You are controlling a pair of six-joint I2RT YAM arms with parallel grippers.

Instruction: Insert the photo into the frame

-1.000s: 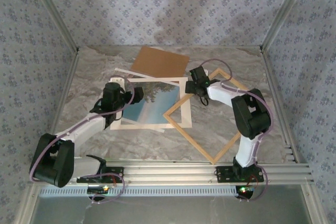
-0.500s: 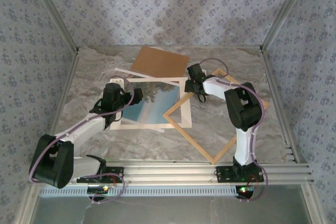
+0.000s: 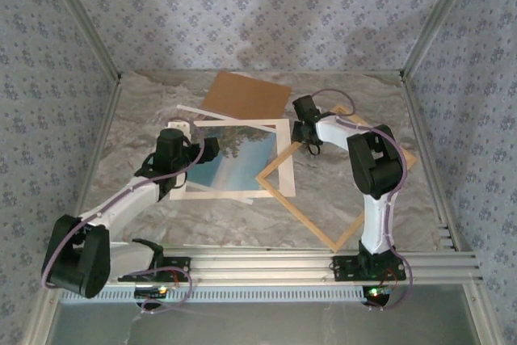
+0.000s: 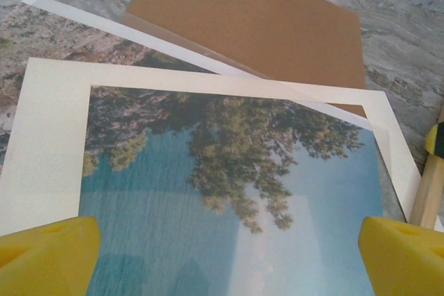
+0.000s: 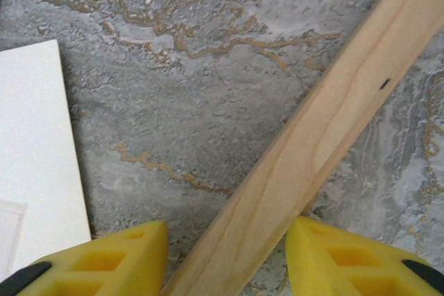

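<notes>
Your right gripper (image 5: 229,258) straddles a rail of the frame (image 5: 312,150), fingers (image 5: 104,261) flanking the wood; whether it is clamped cannot be told. Your left gripper (image 4: 225,251) hangs wide open over the photo (image 4: 229,192), flat on the table (image 3: 137,119) beside the frame. Likely step: positioning the frame; next, align it squarely. No writing readable.

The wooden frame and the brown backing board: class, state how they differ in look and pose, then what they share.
The light natural-wood rectangular frame is an open outline, grey marbled table showing through; the plain brown rectangular backing board is a solid sheet. The frame lies right, nearer the arms; the board lies far, centre. Both lie flat, skewed.
</notes>
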